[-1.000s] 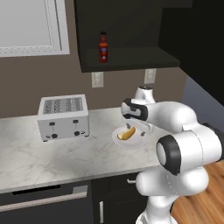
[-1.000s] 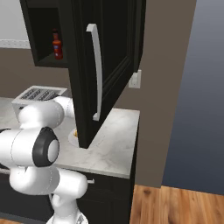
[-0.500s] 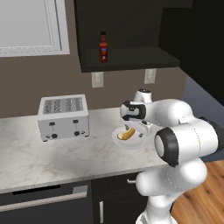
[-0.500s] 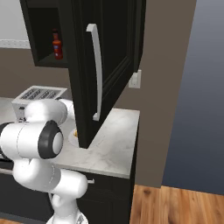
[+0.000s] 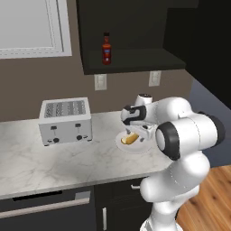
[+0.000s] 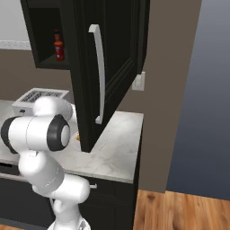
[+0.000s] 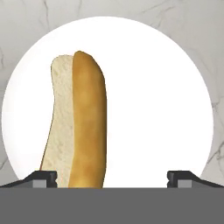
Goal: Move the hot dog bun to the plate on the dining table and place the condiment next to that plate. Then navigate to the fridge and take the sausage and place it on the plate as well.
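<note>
Marble wall counter (image 5: pixel 54 164), gripper positioned above a bun on a white plate.

Jaws are spread fully wide and nothing is gripped; the gripper (image 7: pixel 112 178) is held just above the hot dog bun (image 7: pixel 81 124), which is laid on the white plate (image 7: pixel 166 105). A toaster (image 5: pixel 65 121) is set well to one side. The condiment (image 5: pixel 106 48) is stood upright on the open cabinet shelf (image 5: pixel 135 61) above.
</note>
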